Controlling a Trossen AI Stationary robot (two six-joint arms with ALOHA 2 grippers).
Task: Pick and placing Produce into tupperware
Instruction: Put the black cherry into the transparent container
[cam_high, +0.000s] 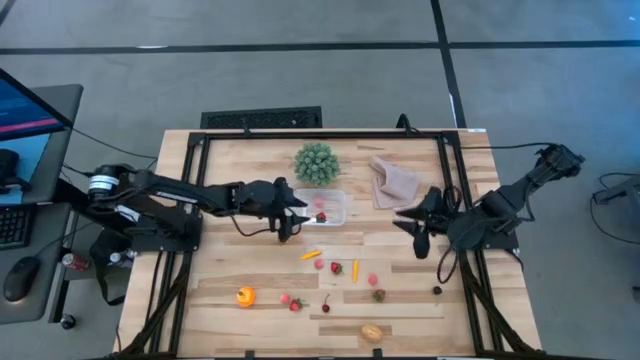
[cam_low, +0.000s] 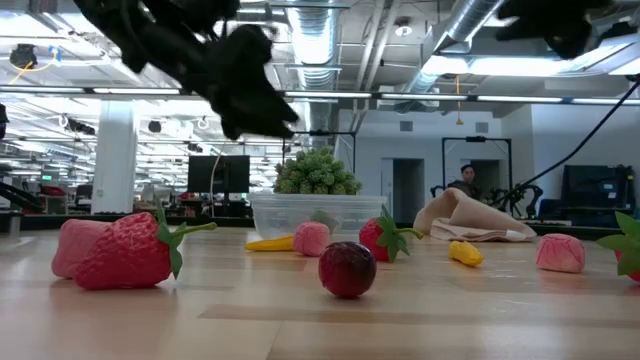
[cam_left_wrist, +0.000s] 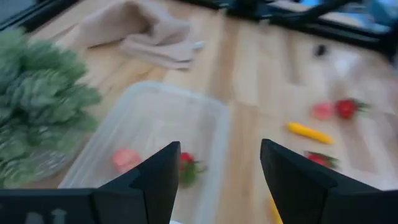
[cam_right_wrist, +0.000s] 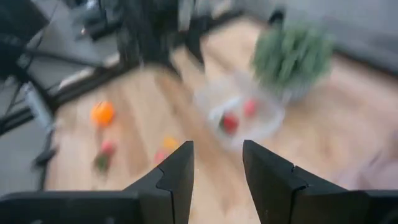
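The left gripper (cam_high: 291, 212), jaws parted and empty, is held over the container (cam_high: 322, 208) near the desk's far edge; a strawberry (cam_left_wrist: 188, 168) lies inside. The right gripper (cam_high: 415, 231), jaws parted and empty, is moving near the right edge. Another piece must be fetched next.

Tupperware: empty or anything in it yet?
Not empty. The tupperware holds two pieces: a red strawberry and a pink piece, seen in the left wrist view. No lid on it. The rest of the produce lies on the table.

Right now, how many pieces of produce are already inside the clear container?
2. A pink piece and a red strawberry lie side by side on the floor of the container, below the left gripper. More may be hidden behind its fingers.
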